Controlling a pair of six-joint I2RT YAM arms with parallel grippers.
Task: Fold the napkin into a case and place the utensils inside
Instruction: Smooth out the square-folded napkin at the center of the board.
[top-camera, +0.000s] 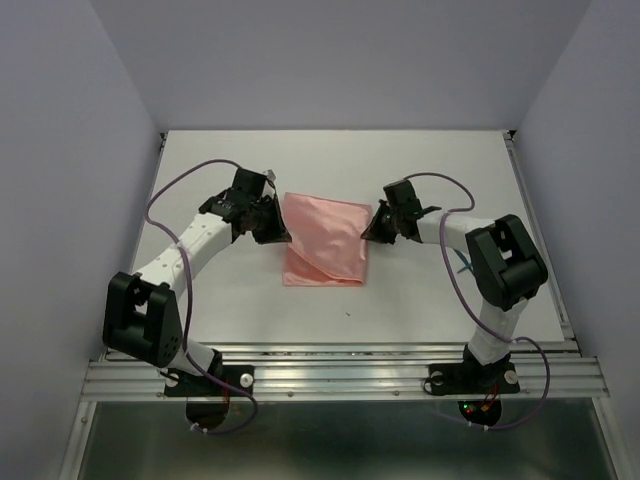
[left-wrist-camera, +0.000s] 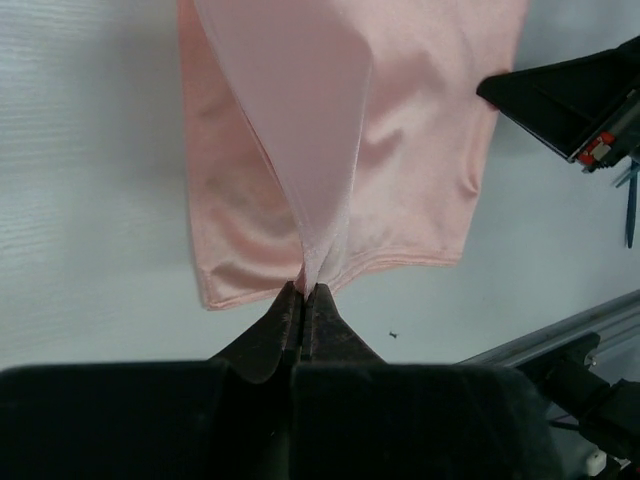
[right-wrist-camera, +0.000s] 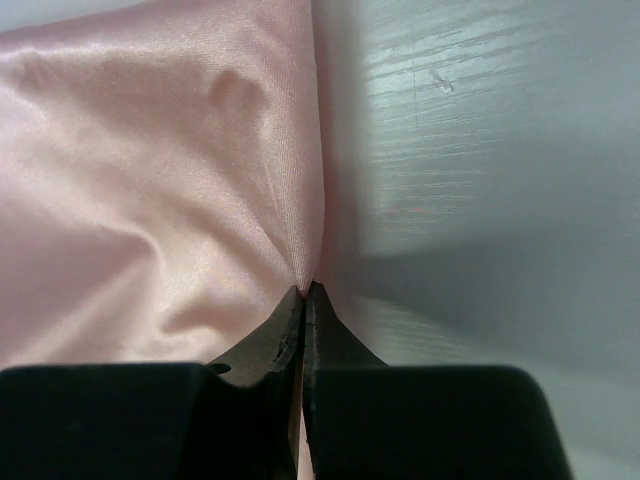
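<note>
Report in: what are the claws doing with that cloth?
Left gripper shut on left edge of thin salmon-pink cloth napkin. Right gripper shut on right edge. Flap folded over; nothing on top.

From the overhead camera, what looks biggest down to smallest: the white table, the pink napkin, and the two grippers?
Largest to smallest:
1. table
2. napkin
3. left gripper and right gripper, which look about the same size, so I won't rank those two.

Napkin mid-surface, one hand on each side

It lies on the surface between the two arms, with the left hand touching its left edge and the right hand touching its right edge.
</note>
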